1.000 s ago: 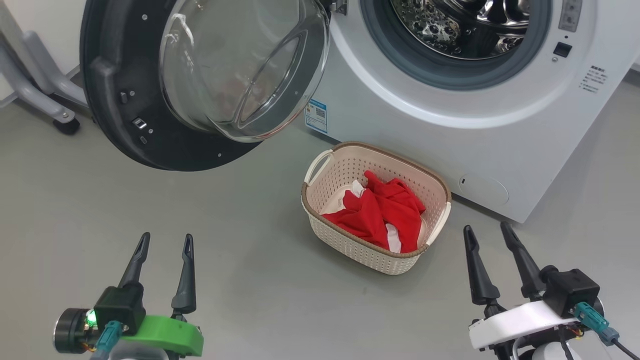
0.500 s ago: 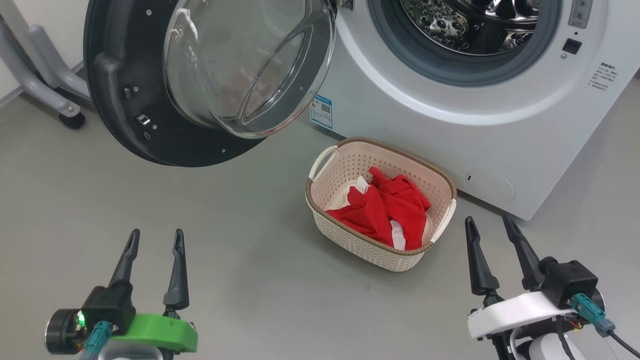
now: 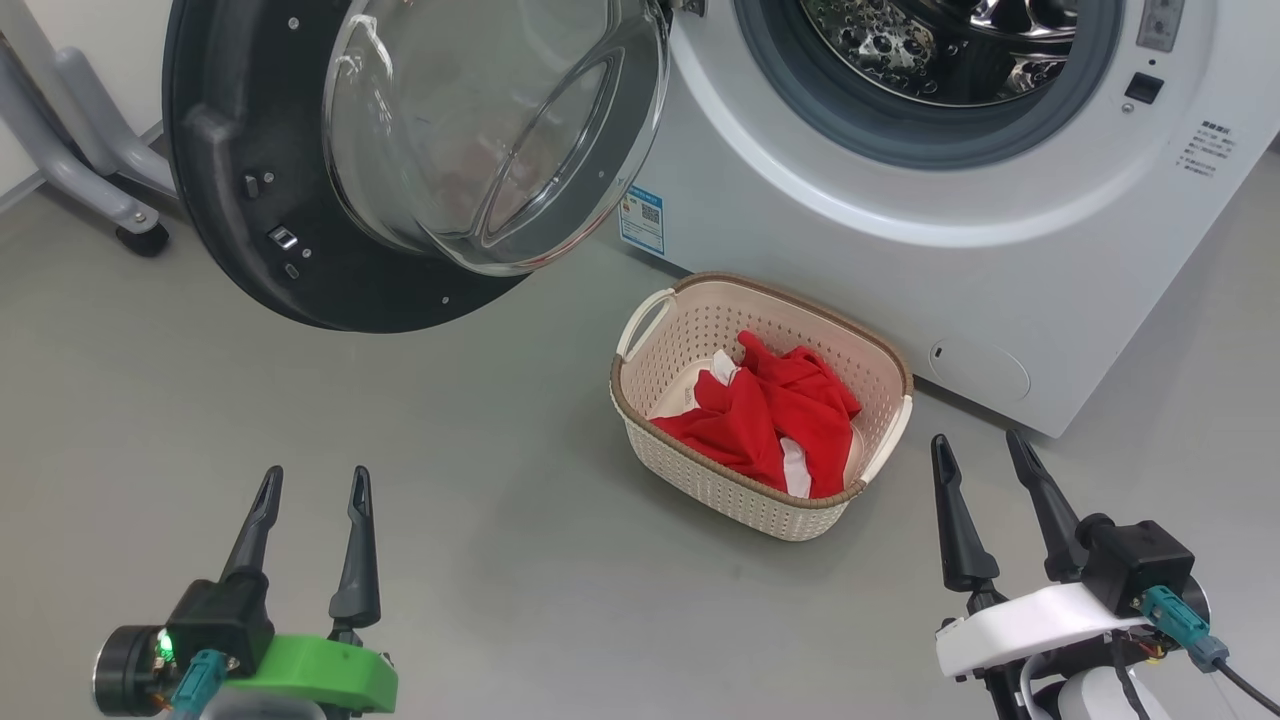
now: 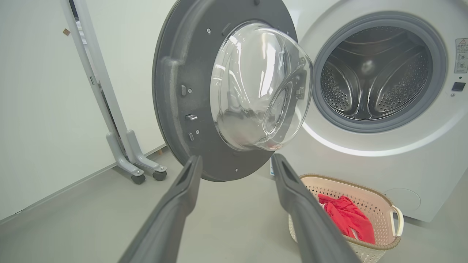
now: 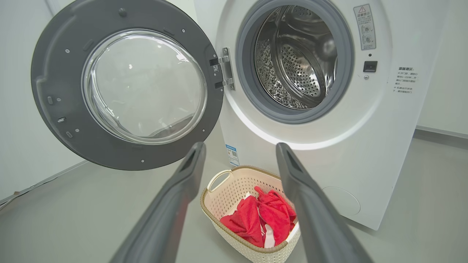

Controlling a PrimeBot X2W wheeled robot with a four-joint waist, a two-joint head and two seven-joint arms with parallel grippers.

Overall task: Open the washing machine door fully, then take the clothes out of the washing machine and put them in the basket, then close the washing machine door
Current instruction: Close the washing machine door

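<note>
Grey floor (image 3: 450,500): bare concrete-like surface, everything stands on it.

White front-loading washing machine (image 3: 850,270): seen at upper right of the head view. Port is uncovered; steel perforated drum (image 3: 940,50) is seen inside the grey rubber seal (image 3: 800,110). No fabric is visible in the part of the drum shown by the wrist views.

Washing machine door (image 3: 215,200): swung out to the machine's left on its hinge, inner face turned towards the robot. The clear glass bowl (image 3: 480,130) bulges from the wide black rim.

Grey wheeled stand (image 3: 85,170): noted at far left, behind the door, against the wall.

Cream perforated basket (image 3: 720,490): set on the floor just in front of the machine, below the port, brown rim uppermost, loop handles at the ends.

Red clothes (image 3: 770,420): bundled inside the basket, white stripe panels showing; nothing hangs over the rim.

Left fingers (image 3: 357,540): spread wide, nothing held, raised over bare floor at lower left, well apart from the door.

Right fingers (image 3: 950,510): spread wide, nothing held, at lower right, near the basket's right end but not touching it.

Blue label sticker (image 3: 643,218): fixed low on the machine front, just beside the door's edge.
</note>
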